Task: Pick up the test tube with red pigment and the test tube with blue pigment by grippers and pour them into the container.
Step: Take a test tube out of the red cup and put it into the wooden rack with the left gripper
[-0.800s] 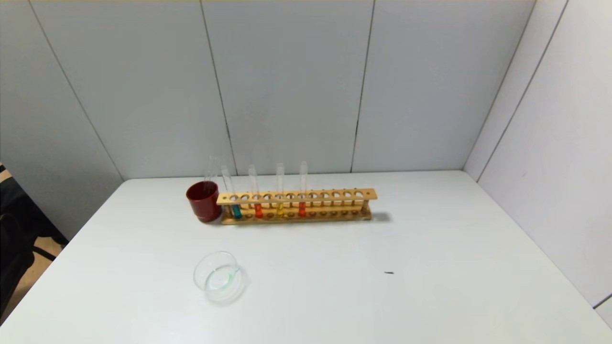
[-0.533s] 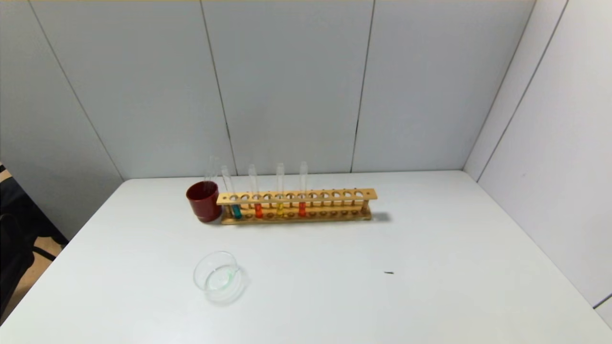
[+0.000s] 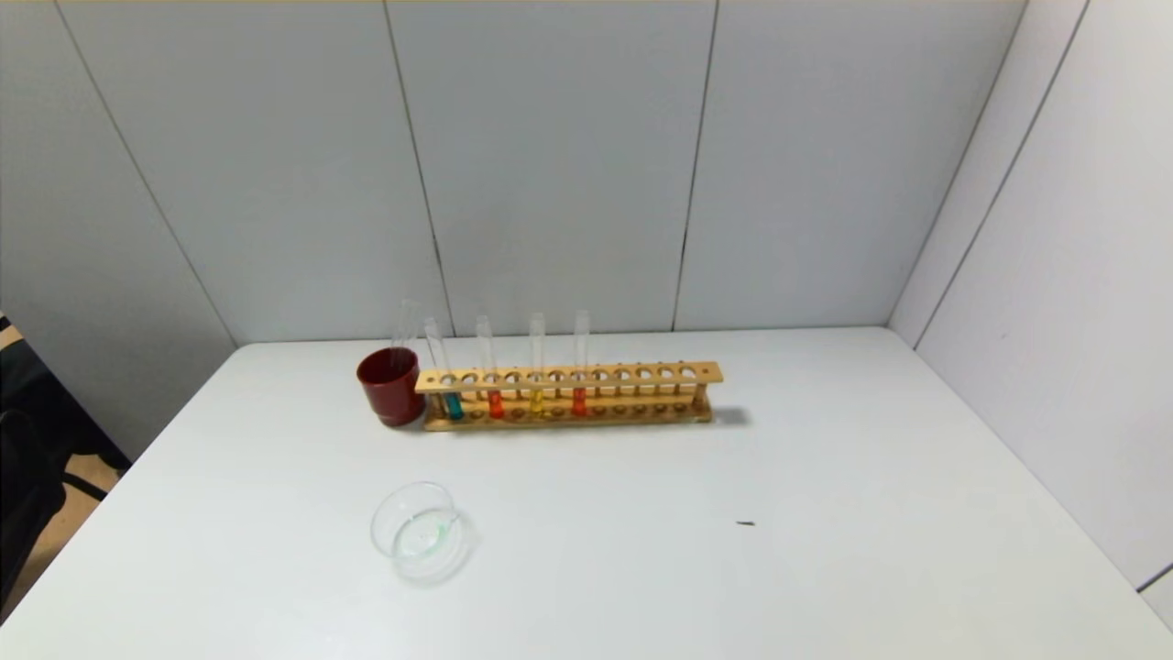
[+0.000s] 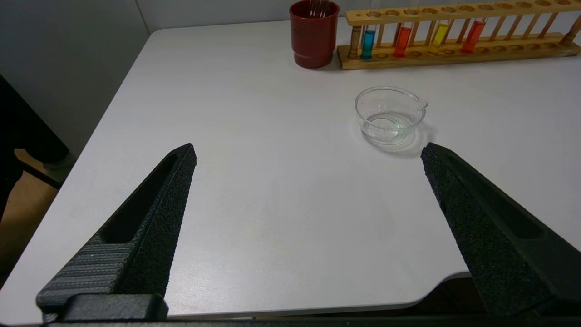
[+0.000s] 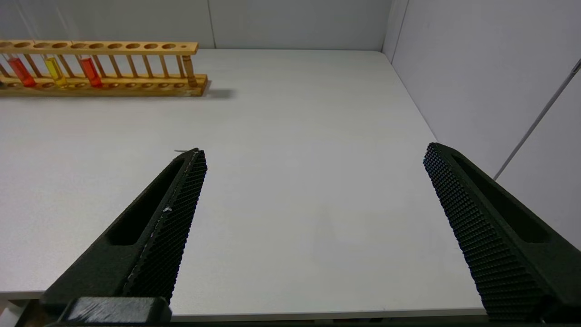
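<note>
Left gripper (image 4: 308, 152) and right gripper (image 5: 315, 152) hang at the near table (image 3: 641, 568) edge, fingers spread, empty

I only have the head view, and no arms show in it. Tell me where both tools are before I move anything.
Observer: The left tool hangs at the near edge of the table, jaws wide apart, empty.
Operator: Report the right one.
Observer: The right tool is open and empty too, at the near edge, facing the vacant end of the rack.
Operator: Say what lies ahead of the left tool.
Observer: The container, and beyond it the test tube with blue pigment.
</note>
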Controlling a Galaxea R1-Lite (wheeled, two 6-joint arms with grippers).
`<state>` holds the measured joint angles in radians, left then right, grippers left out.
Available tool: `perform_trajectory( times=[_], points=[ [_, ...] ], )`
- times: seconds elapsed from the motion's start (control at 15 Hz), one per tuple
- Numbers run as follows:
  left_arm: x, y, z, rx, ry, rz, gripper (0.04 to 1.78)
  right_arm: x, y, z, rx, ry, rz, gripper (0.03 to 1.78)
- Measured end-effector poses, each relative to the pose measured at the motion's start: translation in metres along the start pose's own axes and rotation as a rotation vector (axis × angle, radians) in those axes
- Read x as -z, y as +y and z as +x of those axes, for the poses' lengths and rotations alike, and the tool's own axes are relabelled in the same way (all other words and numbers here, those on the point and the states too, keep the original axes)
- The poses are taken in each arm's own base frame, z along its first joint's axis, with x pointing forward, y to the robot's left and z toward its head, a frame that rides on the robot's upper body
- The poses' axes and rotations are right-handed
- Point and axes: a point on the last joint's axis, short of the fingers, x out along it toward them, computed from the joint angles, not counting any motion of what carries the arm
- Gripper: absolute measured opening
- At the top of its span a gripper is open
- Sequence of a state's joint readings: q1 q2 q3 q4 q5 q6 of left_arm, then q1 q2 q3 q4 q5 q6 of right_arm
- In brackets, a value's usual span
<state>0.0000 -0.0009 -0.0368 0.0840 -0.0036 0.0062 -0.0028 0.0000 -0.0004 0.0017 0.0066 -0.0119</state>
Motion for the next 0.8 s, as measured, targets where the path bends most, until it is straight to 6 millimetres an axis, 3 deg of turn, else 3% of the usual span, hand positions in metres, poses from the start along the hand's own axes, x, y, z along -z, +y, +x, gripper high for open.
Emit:
perform_trajectory(
  times=[0.8],
  points=[
    [0.0013,-0.0003,0.0017,0.011,-0.019,0.063,1.75,0.0003,0.0,0.0,0.001,0.002,0.005,1.75]
  ],
)
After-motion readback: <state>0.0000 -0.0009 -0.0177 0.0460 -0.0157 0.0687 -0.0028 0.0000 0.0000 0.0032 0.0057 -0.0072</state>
